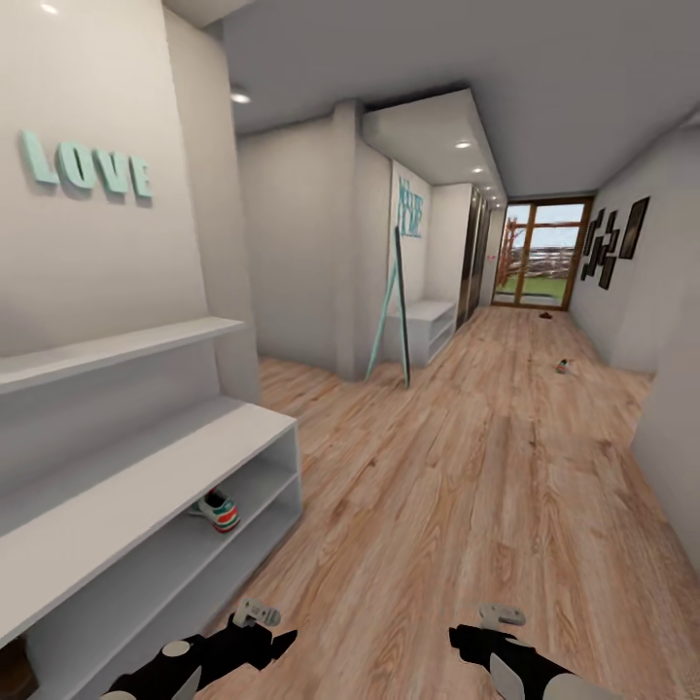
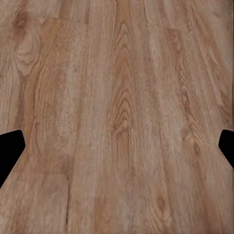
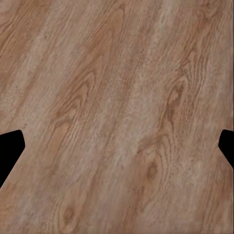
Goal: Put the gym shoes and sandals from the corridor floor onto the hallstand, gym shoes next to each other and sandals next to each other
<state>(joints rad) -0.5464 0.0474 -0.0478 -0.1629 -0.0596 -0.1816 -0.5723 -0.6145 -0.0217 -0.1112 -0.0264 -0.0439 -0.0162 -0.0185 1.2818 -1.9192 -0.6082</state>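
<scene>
L claw (image 2: 117,146): fingers spread wide, tips at the far edges of the wrist view, nothing btwn them, just floor (image 2: 117,87) planks below. R claw (image 3: 117,146): same, spread wide, empty, over bare floor.

Head view: L claw (image 1: 255,637) at 7 o'clock, R claw (image 1: 486,632) at 5 o'clock, both low over the floor (image 1: 437,467), well apart from each other.

Rack (image 1: 146,457) at 8–9 o'clock, along the L wall, teal LOVE letters (image 1: 87,165) above it at 10 o'clock. One gym shoe (image 1: 216,508) sits in the rack's upper shelf opening, near the R end, w/ red heel facing out. Dark brown thing (image 1: 15,671) at the rack's lowest L corner; too cut off to tell what.

Down the corridor at 3 o'clock: second gym shoe (image 1: 563,366) on the floor, small. Further on, near the glass door (image 1: 540,255), a dark speck (image 1: 546,313) on the floor, too small to ID.
</scene>
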